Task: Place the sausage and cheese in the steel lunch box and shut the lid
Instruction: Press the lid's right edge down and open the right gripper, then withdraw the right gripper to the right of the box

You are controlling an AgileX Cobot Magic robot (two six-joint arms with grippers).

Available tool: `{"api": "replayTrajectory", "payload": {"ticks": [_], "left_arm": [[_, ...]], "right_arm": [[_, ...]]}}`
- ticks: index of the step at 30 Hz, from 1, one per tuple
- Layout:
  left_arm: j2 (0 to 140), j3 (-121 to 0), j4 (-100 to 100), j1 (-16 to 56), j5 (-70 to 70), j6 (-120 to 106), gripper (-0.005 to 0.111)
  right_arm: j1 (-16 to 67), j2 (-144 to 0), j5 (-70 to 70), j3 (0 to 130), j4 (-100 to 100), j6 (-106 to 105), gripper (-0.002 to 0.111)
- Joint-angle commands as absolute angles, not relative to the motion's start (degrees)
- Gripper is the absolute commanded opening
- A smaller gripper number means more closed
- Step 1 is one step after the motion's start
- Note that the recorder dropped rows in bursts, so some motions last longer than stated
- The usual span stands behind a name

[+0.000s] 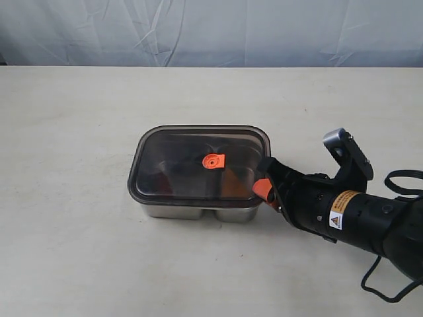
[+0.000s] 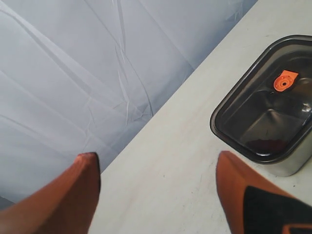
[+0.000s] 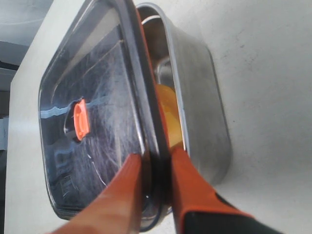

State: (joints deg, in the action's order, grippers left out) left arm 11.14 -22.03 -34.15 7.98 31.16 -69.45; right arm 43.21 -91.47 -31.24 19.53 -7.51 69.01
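The steel lunch box [image 1: 198,212] stands mid-table with the dark translucent lid [image 1: 192,162] lying over it, orange valve tab [image 1: 213,161] at its centre. My right gripper [image 1: 264,187] is shut on the lid's right edge. In the right wrist view its fingers [image 3: 195,190] pinch the lid [image 3: 97,73] rim, which stands a little off the box [image 3: 204,97]. The yellow cheese [image 3: 168,114] shows in that gap. A red patch, the sausage [image 2: 265,145], shows through the lid [image 2: 243,97] in the left wrist view. My left gripper [image 2: 158,161] is open over bare table, away from the box [image 2: 292,165].
The pale table [image 1: 79,251] stretches around the box on all sides. A wrinkled blue-grey cloth backdrop [image 1: 211,33] hangs behind the far edge. My right arm's black cable [image 1: 390,290] trails at the near right corner.
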Motion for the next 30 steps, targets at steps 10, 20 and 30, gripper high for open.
{"api": "replayTrajectory", "payload": {"ticks": [10,20,30], "left_arm": [[10.70,-22.17,-35.02,8.21,30.87,-69.10,0.064],[10.70,-22.17,-35.02,8.21,30.87,-69.10,0.064],[10.70,-22.17,-35.02,8.21,30.87,-69.10,0.064]], "right_arm": [[43.43,-91.61,-24.54,19.16,-9.17,67.71,0.057],[43.43,-90.18,-25.81,19.16,-13.66,70.06,0.057],[43.43,-77.71,-17.64,19.16,-16.64,70.49,0.057]]}}
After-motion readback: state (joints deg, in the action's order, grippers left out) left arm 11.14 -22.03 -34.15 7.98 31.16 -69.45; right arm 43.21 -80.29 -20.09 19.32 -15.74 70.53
